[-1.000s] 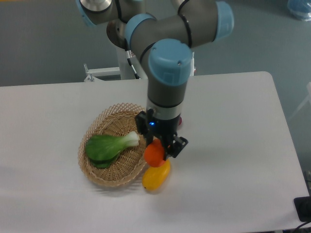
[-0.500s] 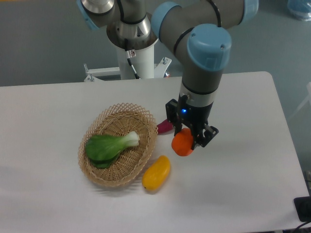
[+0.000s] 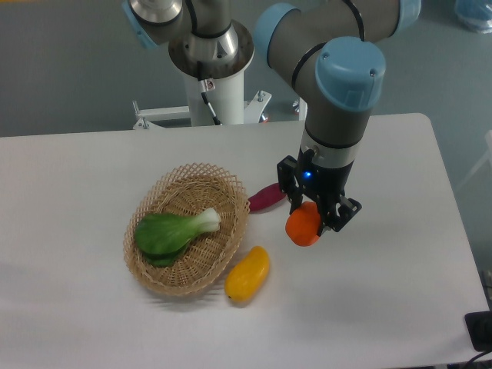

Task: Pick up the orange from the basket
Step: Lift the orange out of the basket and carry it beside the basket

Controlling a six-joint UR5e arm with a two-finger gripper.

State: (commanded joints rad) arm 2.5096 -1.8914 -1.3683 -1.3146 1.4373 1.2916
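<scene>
orange, round, gripped in claw

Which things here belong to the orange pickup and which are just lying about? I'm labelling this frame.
Job: orange, held in the shut gripper; basket.
Lying about: green vegetable in the basket; yellow fruit and dark red piece on the table.

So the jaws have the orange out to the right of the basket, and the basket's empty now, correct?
Not quite: the basket is not empty. The camera view shows a green leafy vegetable lying in it. The rest holds: the gripper is shut on the orange, right of the basket.
</scene>
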